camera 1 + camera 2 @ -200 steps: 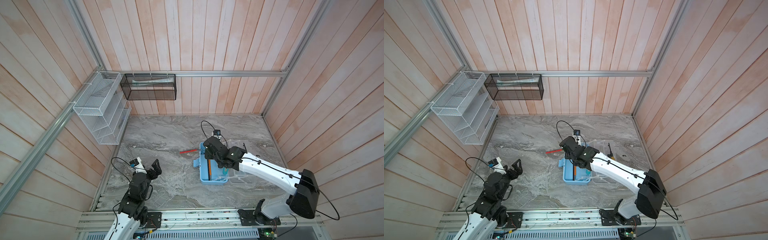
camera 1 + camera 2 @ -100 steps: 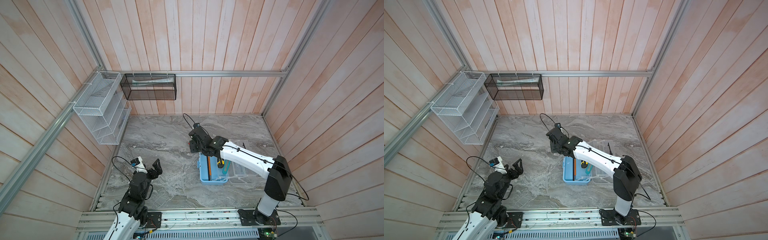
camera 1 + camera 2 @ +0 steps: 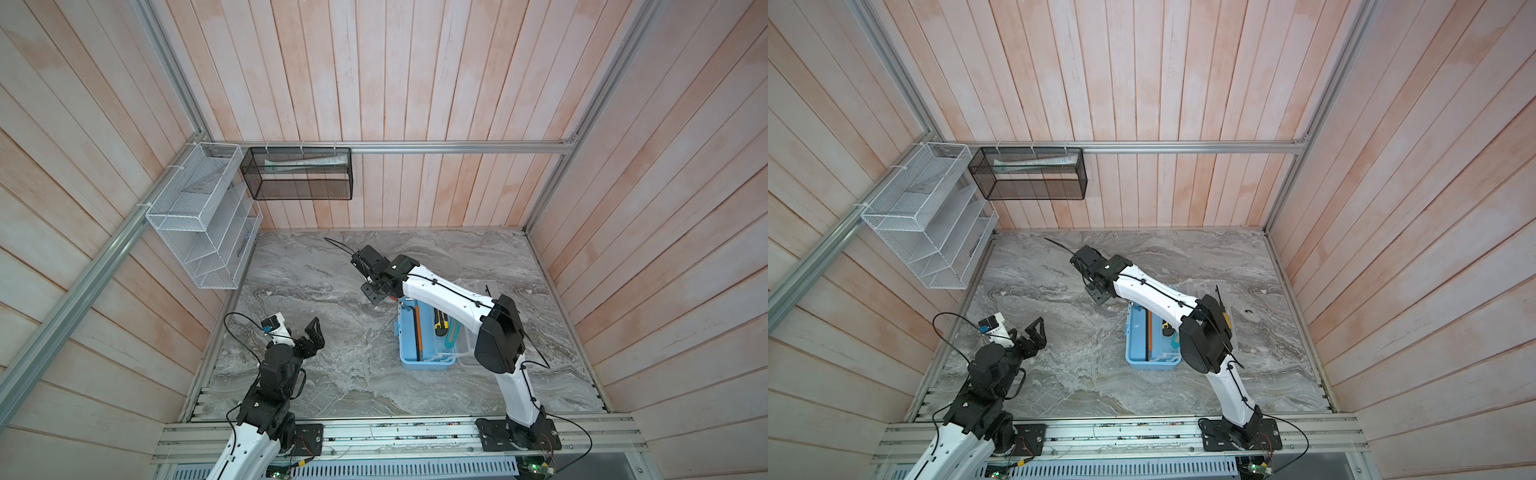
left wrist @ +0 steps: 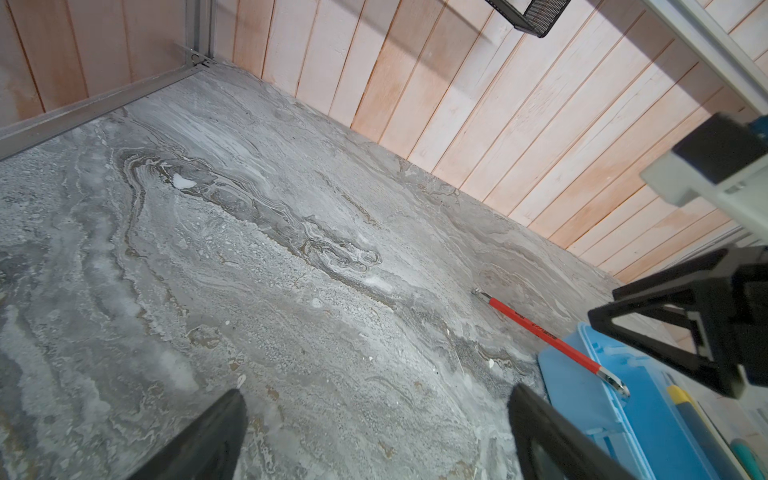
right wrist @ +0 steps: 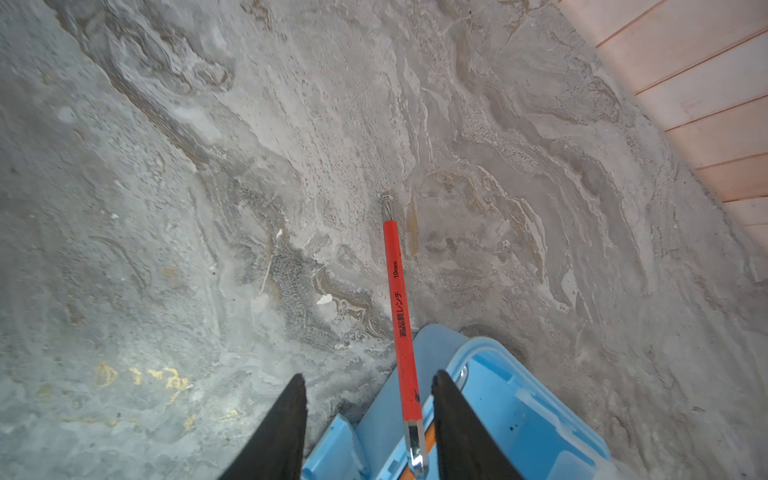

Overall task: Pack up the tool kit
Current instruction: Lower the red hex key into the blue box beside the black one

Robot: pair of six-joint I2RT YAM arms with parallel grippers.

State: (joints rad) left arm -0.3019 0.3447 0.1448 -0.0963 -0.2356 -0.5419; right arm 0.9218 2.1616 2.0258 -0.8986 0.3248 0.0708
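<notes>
Hovering over box's (image 3: 424,362) far-left corner, found R gripper (image 5: 370,374) w/ jaws part open, astride red wrench (image 5: 399,311), gap each side, so gripped nothing. Saw wrench lying slanted: one metal end at box rim, other end out on table (image 3: 353,374). Found box on table, right of centre in both top views, w/ clear lid (image 3: 1208,287) swung open to the right. Spotted inside: orange screwdriver (image 3: 417,332) along left wall, then yellow knife (image 3: 440,322) & teal knife (image 3: 451,338), both partly under R arm. Found L gripper (image 4: 376,392) near table's front-left, well apart from box, jaws spread fully wide, held nothing; saw its fingertips (image 4: 232,407) over table in L wrist view. Noted white wire rack (image 3: 199,224) on left wall & black mesh basket (image 3: 299,174) on back wall, both up off table.
</notes>
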